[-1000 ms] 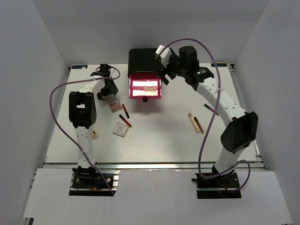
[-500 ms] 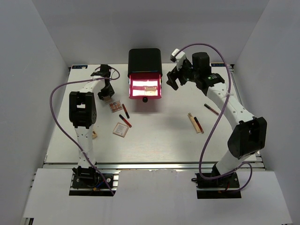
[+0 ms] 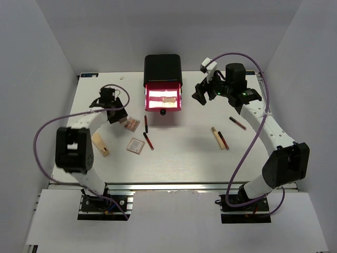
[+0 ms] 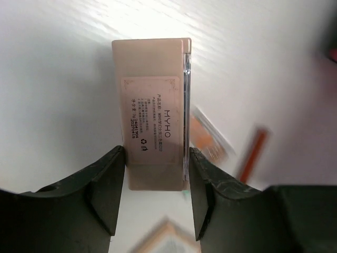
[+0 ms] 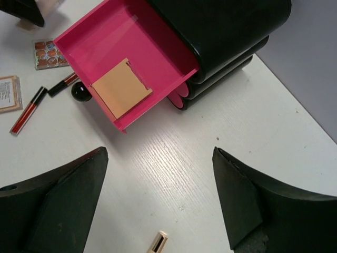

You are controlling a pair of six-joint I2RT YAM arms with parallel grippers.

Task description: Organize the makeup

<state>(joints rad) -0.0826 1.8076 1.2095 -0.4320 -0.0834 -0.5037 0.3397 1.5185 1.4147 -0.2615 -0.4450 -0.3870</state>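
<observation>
Tan palette [image 4: 152,113] gripped between jaws, square palettes [image 3: 136,145], red-black sticks [image 3: 148,140], beige sticks [image 3: 216,137] lying scattered flat

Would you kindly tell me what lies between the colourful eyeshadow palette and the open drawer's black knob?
A slim dark stick lies between palette and knob, shown in the top view.
</observation>
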